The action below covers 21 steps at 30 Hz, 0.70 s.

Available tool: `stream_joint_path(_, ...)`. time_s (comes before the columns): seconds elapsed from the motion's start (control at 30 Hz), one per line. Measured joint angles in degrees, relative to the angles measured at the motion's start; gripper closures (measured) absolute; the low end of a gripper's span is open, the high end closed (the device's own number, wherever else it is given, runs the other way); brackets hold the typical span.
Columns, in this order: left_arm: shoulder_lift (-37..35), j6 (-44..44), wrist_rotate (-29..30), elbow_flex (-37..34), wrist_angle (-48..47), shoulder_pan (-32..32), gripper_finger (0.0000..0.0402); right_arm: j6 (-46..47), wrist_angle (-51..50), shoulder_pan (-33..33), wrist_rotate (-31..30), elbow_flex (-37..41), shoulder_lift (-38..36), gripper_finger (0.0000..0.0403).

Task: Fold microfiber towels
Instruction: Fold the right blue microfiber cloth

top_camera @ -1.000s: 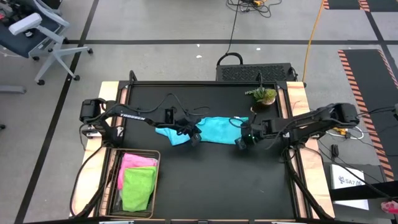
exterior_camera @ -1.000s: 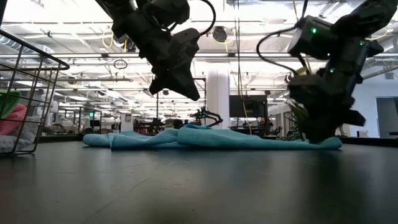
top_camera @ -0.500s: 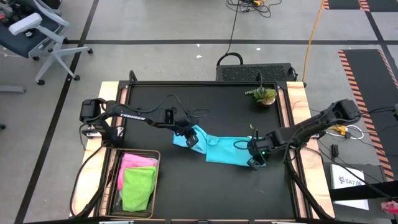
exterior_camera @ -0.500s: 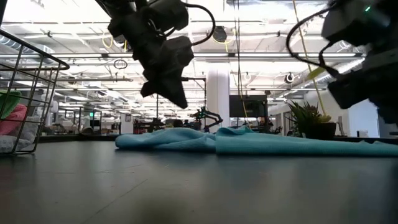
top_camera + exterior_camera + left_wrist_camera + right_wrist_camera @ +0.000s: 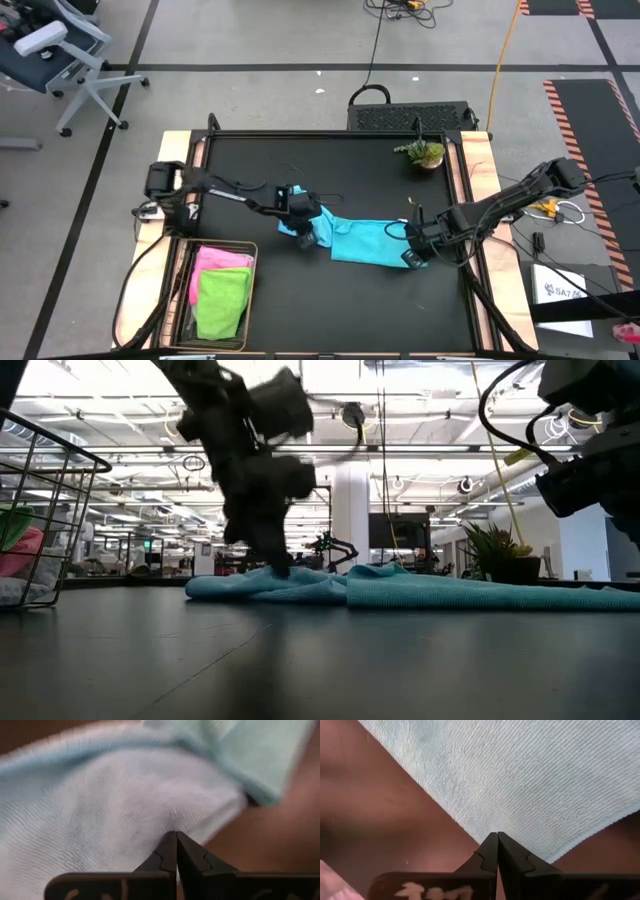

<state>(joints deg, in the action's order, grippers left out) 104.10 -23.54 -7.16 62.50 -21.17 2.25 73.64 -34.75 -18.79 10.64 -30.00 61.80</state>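
A teal towel point(image 5: 365, 240) lies spread on the black table point(image 5: 330, 170). Its left end is bunched. My left gripper point(image 5: 305, 238) is shut, its tips down on the teal towel's left end. My right gripper point(image 5: 412, 258) is shut at the teal towel's near right corner. A pink towel point(image 5: 222, 262) and a lime green towel point(image 5: 222, 300) lie in the wire basket point(image 5: 183, 290). My left gripper presses its shut fingertips point(image 5: 278, 565) down on the teal towel close to an edge point(image 5: 200, 815), slanting down from the table's left. Whether any cloth is caught between the fingers, I cannot tell. The towel lies on the table. My right gripper pinches the teal towel at its near right corner point(image 5: 512, 822), slanting down from the table's right. The fingers hide the corner's tip. The rest of the towel point(image 5: 470, 595) lies on the table.
A small potted plant point(image 5: 425, 153) stands at the far right of the table. The wire basket point(image 5: 50, 490) sits at the near left corner. Bare tabletop lies behind and in front of the teal towel.
My right gripper has gone toward the table's near right corner, staying shut, and dragged the teal towel along the table, so it lies farther right, nearer and flatter. The towel's left end slid a little right with it. My left gripper has sunk from above the cloth onto it.
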Motion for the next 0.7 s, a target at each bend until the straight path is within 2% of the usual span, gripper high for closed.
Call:
stream_joint_path(0.2, 4.3, -5.0, 5.0, 0.4, -2.0, 1.1, 0.0396, 1.0, 0.7, 0.0, -0.1, 0.0, 0.0, 0.0403)
stream_joint_path(0.37, 2.7, -6.9, 15.6, 0.2, -12.1, 4.4, 0.0399, 0.9, 0.6, 0.0, -0.1, 0.0, -0.1, 0.0403)
stream_joint_path(0.43, 1.8, -6.8, 17.6, 0.2, -13.9, 6.0, 0.0395, 0.9, 0.6, 0.0, -0.1, 0.0, -0.1, 0.0403)
stream_joint_path(0.57, 0.2, -6.8, 17.0, -0.2, -14.9, 8.8, 0.0393, 1.0, 0.6, 0.0, -0.9, 0.0, -0.1, 0.0403)
stream_joint_path(0.7, -0.2, -5.5, 14.9, -0.2, -13.2, 9.4, 0.0398, 3.0, 5.3, 0.0, -8.5, 0.0, -0.1, 0.0403)
